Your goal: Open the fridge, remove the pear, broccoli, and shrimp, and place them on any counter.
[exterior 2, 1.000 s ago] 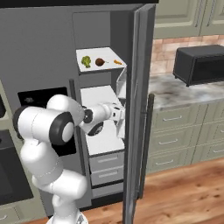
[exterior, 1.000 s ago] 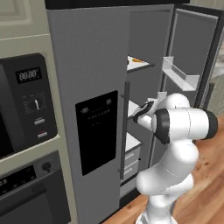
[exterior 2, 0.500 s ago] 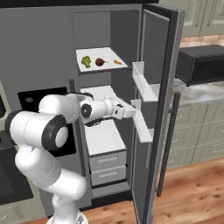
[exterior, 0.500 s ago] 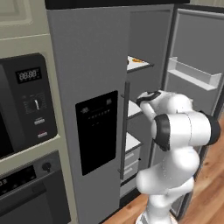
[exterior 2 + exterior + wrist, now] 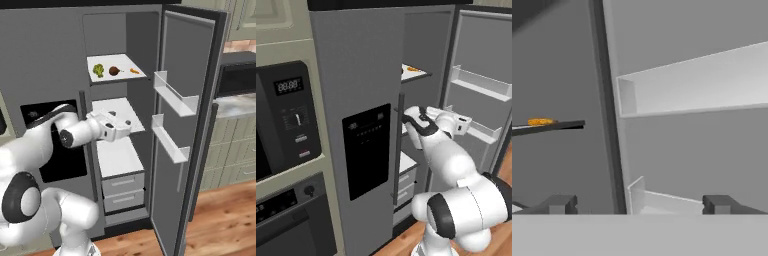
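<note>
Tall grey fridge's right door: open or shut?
Open. The grey fridge's right door is swung wide, baring white shelves and the door bins.

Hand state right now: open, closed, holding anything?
Hand: open and empty, fingertips wide apart, facing the open fridge door's shelves.

Black wall oven (image 5: 286, 120), microwave (image 5: 238, 75), wooden floor (image 5: 225, 220)

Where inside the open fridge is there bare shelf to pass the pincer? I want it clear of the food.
The middle shelf is bare ahead of the open pincer. The top shelf is crowded along its middle by the broccoli, pear and shrimp; its back strip is bare. The lower shelf above the drawers is bare too.
</note>
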